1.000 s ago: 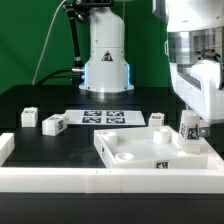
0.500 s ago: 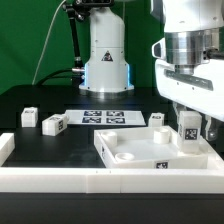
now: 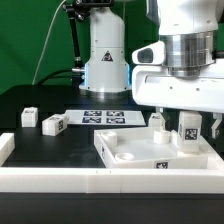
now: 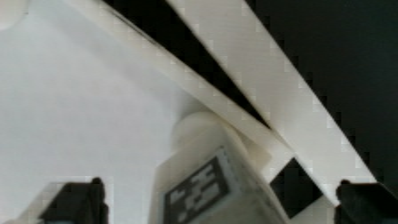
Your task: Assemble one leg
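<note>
At the near edge, the rail [image 3: 100,182] bounds the table, and the panel [image 3: 140,152] lies just behind it. At the panel's near corner, on the exterior view's right, the leg [image 3: 187,127] stands upright with its tag toward the camera. We find the gripper [image 4: 214,203] straddling it: the fingers [image 4: 73,201] stand wide apart with a gap on each side and hold nothing. We cannot tell whether the leg is seated in a socket. If the fingers close off centre, we expect the first contact to tilt the leg, and a tilted leg may jam when turned. A second leg [image 3: 157,121] lies behind it, and a finger swinging that way could push it. Farther back, the marker board [image 3: 105,117], a third leg [image 3: 53,124] and a fourth leg [image 3: 29,116] lie well apart from the gripper, and we judge them at no risk.
</note>
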`<state>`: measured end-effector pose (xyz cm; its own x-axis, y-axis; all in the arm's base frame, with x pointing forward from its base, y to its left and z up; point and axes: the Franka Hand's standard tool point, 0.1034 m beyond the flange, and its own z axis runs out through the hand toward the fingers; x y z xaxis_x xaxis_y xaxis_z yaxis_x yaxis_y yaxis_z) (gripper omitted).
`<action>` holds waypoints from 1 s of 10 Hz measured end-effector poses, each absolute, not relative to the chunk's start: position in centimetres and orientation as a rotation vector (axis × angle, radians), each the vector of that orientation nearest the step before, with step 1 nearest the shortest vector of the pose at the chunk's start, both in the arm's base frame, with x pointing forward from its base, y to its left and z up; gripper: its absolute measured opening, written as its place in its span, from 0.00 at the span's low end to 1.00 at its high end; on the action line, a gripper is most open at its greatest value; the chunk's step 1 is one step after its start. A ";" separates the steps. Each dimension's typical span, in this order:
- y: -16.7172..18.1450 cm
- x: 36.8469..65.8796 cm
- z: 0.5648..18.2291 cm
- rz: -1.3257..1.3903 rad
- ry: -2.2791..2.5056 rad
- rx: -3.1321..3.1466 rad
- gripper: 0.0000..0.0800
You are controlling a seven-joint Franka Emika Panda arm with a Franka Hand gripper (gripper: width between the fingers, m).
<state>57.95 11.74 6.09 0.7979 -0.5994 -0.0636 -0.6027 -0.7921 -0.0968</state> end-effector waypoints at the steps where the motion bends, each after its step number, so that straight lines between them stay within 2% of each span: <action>1: 11.7 58.0 6.3 0.029 0.788 -2.929 0.81; 4: 11.6 58.5 6.8 -0.023 0.218 -3.064 0.81; 7: 11.4 58.6 6.8 -0.029 -0.069 -3.090 0.81; 8: 11.4 58.6 6.8 -0.029 -0.066 -3.090 0.70; 9: 11.4 58.6 6.8 -0.029 -0.066 -3.090 0.70; 10: 11.4 58.6 6.8 -0.029 -0.066 -3.090 0.47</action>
